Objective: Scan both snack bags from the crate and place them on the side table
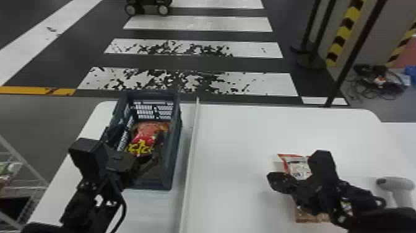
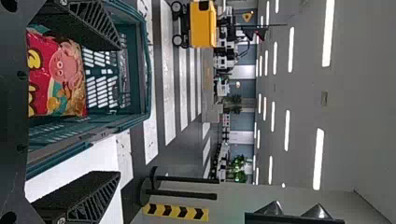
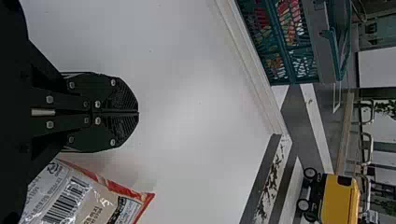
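In the head view, my left gripper (image 1: 135, 140) is over the dark crate (image 1: 177, 148), well above the red snack bag (image 1: 143, 141) lying inside. The left wrist view has the left gripper (image 2: 116, 109) open, one finger above the crate (image 2: 144, 70) and the red bag (image 2: 58, 74) behind the fingertips' level. Over the white table at right is my right gripper (image 1: 277, 182), beside a red-edged snack bag (image 1: 298, 169) partly covered by the arm. In the right wrist view the right gripper (image 3: 137, 112) is shut on nothing, the bag (image 3: 79, 198) lying barcode up.
A grey-white scanner (image 1: 396, 185) stands at the table's right side. A raised pale strip (image 1: 191, 148) runs along the table between the crate and the right-hand bag. A wire rack (image 1: 23, 173) is at far left, and black posts (image 1: 349, 65) stand beyond the table.
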Available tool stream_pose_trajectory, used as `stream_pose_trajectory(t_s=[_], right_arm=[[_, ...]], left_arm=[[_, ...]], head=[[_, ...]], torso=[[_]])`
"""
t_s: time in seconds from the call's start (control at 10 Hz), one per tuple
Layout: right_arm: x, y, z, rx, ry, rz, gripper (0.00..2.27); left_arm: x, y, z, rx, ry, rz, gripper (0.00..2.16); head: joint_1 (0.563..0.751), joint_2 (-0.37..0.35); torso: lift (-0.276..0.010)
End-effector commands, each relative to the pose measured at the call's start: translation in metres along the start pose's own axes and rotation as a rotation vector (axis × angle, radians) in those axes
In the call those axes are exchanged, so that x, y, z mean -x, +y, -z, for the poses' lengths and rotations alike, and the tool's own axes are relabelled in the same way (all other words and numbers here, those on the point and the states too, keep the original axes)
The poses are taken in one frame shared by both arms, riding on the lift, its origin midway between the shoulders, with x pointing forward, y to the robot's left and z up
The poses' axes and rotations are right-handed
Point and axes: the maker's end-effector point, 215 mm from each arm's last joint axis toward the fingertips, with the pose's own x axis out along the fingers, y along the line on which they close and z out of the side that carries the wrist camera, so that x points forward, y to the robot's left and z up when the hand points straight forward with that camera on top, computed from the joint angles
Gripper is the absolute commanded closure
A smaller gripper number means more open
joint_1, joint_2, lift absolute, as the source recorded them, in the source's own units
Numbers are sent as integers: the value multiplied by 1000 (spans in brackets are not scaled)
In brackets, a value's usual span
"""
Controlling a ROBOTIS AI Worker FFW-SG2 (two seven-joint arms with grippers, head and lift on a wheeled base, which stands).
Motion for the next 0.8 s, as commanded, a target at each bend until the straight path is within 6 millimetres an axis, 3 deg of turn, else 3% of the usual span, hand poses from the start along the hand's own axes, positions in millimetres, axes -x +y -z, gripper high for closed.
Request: stream_pose_trajectory(t_s=[0.0, 0.2, 0.3, 0.4, 0.5, 0.6, 0.7], right_arm=[[8, 7, -10, -18, -22, -6, 2240], [26, 8, -49, -31, -116, 0, 2213], [41, -6, -71, -14, -163, 78, 2013], [56, -22, -88, 1, -196, 144, 1683], [73, -36, -97, -20, -234, 175, 950], [90, -54, -94, -87, -246, 209, 333], [110, -79, -88, -116, -253, 289, 130]], left_arm=[[-1, -1, 1, 3, 3, 2, 39], [-1, -3, 0, 2, 0, 4, 39], [0, -2, -1, 0, -2, 2, 39], [2, 2, -1, -3, -1, -4, 39], [3, 6, -2, -5, -3, -10, 39], [2, 9, -4, -12, -5, -12, 39], [1, 11, -8, -17, -14, -13, 39]], head=[[695, 32], [695, 37], [695, 40], [695, 38], [695, 25], [695, 16], [695, 0]], torso=[[-98], [-98], [-98], [-98], [-98], [-98], [-98]])
